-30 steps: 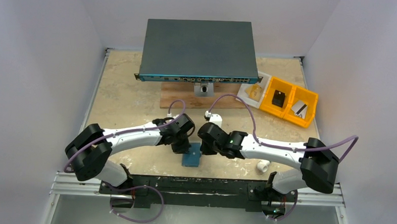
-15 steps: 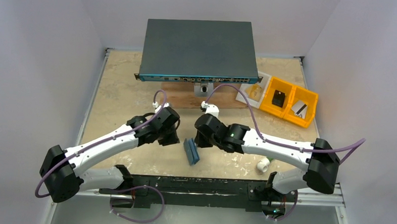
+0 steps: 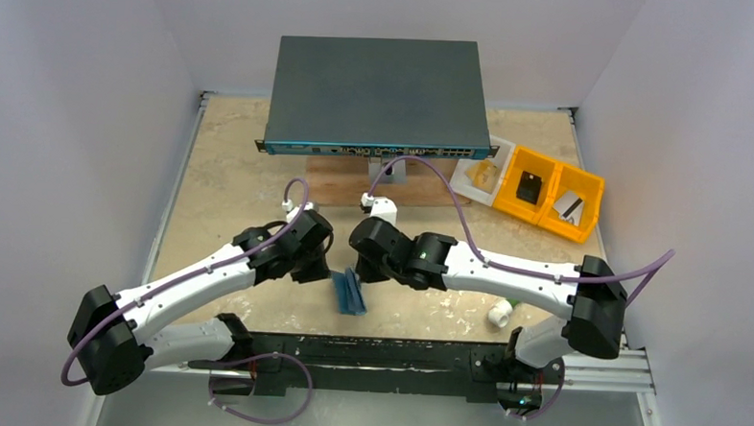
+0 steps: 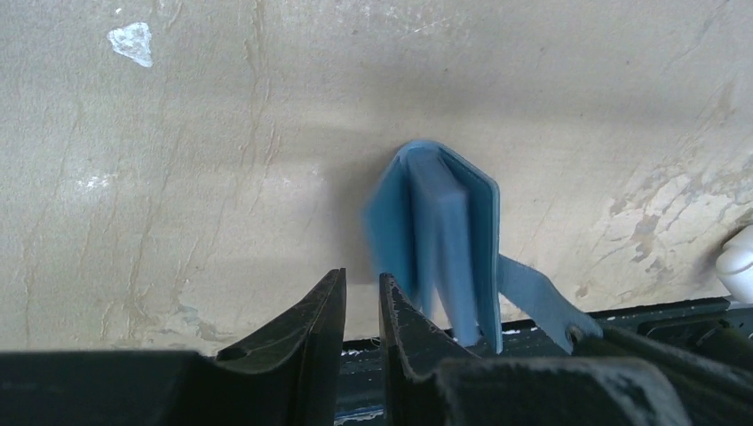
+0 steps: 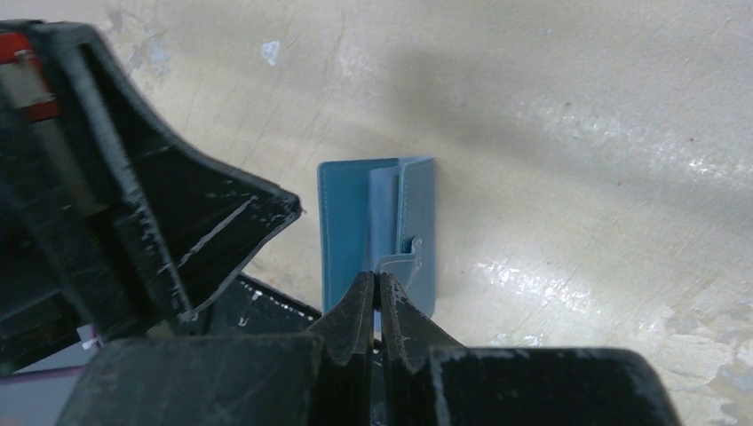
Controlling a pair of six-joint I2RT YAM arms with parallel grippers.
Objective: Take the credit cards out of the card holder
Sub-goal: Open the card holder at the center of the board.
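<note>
blue card holder (image 3: 350, 293), strap (image 5: 401, 259) pinched

The card holder (image 3: 350, 293) is plain steel blue. The table (image 3: 231, 173) is beige with darker marbled veins and pale blotches. The box (image 3: 377, 88) is dark grey with a teal front strip. The bins (image 3: 595, 196) are yellow.

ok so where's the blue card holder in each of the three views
top external: the card holder is low in the centre, close to the near edge of the table.
left wrist: right of centre, in the lower half.
right wrist: centre, slightly left.
shared landmark: the mottled beige table surface lies under it in every view.
</note>
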